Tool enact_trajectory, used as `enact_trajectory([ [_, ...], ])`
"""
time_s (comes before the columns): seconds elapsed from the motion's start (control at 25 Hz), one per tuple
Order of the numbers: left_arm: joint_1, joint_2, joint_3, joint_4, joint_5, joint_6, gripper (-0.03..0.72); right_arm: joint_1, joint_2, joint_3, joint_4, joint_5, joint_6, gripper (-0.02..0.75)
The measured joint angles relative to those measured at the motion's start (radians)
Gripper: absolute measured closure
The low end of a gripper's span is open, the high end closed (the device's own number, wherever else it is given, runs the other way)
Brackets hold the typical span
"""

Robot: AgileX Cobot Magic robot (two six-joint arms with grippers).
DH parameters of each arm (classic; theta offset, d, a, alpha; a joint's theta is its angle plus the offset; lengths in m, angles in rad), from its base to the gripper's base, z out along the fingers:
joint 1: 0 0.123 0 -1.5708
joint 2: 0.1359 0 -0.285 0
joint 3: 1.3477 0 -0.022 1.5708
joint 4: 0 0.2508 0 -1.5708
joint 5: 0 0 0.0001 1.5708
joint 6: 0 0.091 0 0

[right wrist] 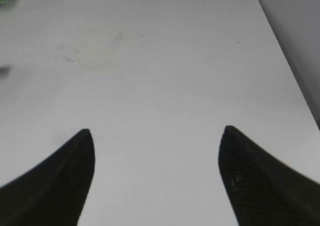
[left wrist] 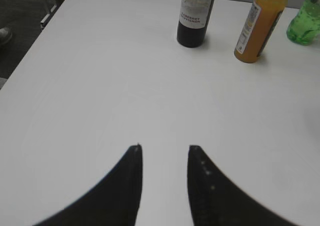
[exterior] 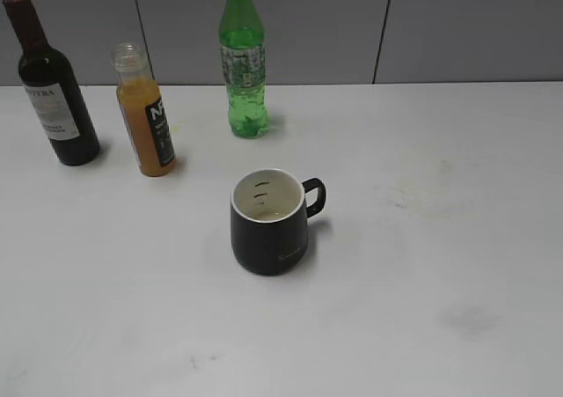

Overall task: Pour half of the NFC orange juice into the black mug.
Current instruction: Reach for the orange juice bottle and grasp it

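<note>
The NFC orange juice bottle (exterior: pixel 147 115) stands capless and upright at the back left of the white table; it also shows in the left wrist view (left wrist: pixel 259 28). The black mug (exterior: pixel 269 223) stands near the middle, handle to the right, white inside with small black marks. My left gripper (left wrist: pixel 165 148) is open and empty over bare table, well short of the bottles. My right gripper (right wrist: pixel 157 133) is wide open and empty over bare table. Neither gripper shows in the exterior view. The mug is out of both wrist views.
A dark wine bottle (exterior: pixel 50 84) stands left of the juice, also in the left wrist view (left wrist: pixel 195 15). A green soda bottle (exterior: pixel 243 62) stands behind the mug, at the left wrist view's edge (left wrist: pixel 305 23). The table's right edge (right wrist: pixel 287 60) borders a grey wall.
</note>
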Motion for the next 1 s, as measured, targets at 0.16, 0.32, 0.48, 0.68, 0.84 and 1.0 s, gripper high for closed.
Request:
enact_trajectory([
  [0.16, 0.000, 0.000, 0.000, 0.000, 0.000, 0.000, 0.200, 0.000, 0.000, 0.000, 0.000, 0.000, 0.000, 0.153],
  [0.32, 0.000, 0.000, 0.000, 0.000, 0.000, -0.001, 0.064, 0.000, 0.000, 0.000, 0.000, 0.000, 0.000, 0.153],
  [0.48, 0.000, 0.000, 0.000, 0.000, 0.000, -0.001, 0.053, 0.000, 0.000, 0.000, 0.000, 0.000, 0.000, 0.153],
  [0.68, 0.000, 0.000, 0.000, 0.000, 0.000, -0.001, 0.064, 0.000, 0.000, 0.000, 0.000, 0.000, 0.000, 0.153],
  [0.84, 0.000, 0.000, 0.000, 0.000, -0.002, -0.001, 0.075, 0.000, 0.000, 0.000, 0.000, 0.000, 0.000, 0.153],
  [1.0, 0.000, 0.000, -0.015, 0.000, -0.066, -0.001, 0.078, 0.000, 0.000, 0.000, 0.001, 0.000, 0.000, 0.153],
])
